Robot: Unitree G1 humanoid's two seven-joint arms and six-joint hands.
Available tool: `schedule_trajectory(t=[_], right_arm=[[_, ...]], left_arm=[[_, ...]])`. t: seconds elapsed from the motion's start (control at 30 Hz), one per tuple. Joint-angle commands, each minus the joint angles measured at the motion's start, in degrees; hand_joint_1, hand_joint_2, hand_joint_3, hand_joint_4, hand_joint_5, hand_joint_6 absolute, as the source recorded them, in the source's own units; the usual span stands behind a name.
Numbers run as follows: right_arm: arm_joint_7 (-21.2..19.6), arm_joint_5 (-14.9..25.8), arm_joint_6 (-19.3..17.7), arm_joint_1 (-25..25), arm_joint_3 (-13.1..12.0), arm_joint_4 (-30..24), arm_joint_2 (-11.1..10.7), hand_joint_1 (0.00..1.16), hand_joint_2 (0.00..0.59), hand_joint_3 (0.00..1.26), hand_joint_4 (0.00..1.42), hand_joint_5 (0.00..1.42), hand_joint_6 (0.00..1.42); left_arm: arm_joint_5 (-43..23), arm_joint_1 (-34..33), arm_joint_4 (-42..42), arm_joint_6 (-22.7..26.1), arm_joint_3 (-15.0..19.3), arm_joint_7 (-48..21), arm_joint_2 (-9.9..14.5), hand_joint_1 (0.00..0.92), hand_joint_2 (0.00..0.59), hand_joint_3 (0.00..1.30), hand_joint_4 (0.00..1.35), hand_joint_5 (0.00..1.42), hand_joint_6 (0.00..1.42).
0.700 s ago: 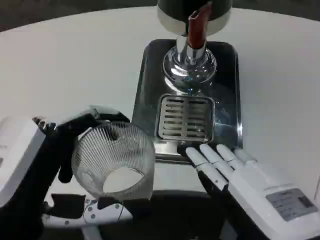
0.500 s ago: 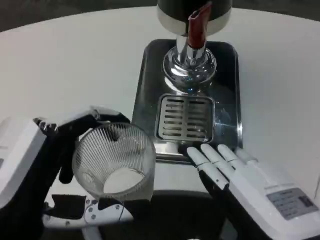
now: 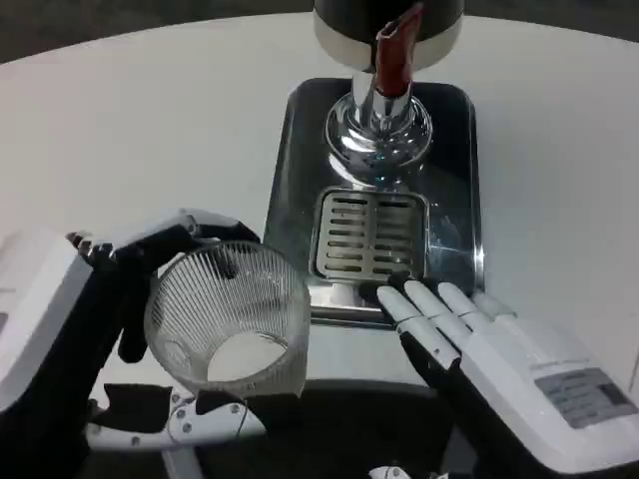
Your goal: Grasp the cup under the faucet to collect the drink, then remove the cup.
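I am holding the cup [image 3: 228,319] in my left hand [image 3: 90,329], nearest to me at the lower left, my dark fingers [image 3: 135,299] wrapping around its ribbed clear wall from the left and behind. The cup is tilting, its open mouth facing up toward me and its long axis leaning rather than standing plumb. It is held in the air off the tray [image 3: 300,180], just beside the near left corner. My right hand [image 3: 489,349] is held in the air, empty, at the lower right, fingers spread and straight, tips clear of the tray's near rim. Beyond lies the slotted grate [image 3: 371,235], and farther still the faucet [image 3: 389,60] with its red handle. So the target lies ahead and to the right of the cup; I judge the left hand must carry it there, righting it upright.
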Motion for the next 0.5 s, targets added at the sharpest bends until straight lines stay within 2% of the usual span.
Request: schedule_trajectory(t=[0.03,0.3,0.5], right_arm=[[0.2,-0.1,0.6,0.1,-0.1,-0.9,-0.4,0.48,0.395,0.02,0.0,0.0,0.01],[-0.2,2.1,1.7,0.1,-2.1,-0.9,-1.2,0.48,0.395,0.02,0.0,0.0,0.01],[-1.2,6.2,1.5,1.0,-5.7,-0.9,-1.7,0.48,0.395,0.03,0.0,0.0,0.03]], left_arm=[[-0.2,-0.9,0.2,0.0,-0.9,-0.2,0.2,0.593,0.0,0.99,1.1,1.27,1.42],[0.9,-3.6,2.3,1.3,-2.5,0.5,-0.1,0.593,0.0,0.99,1.1,1.27,1.42],[2.3,-7.7,6.9,2.0,-3.8,1.0,0.3,0.593,0.0,0.99,1.1,1.27,1.42]])
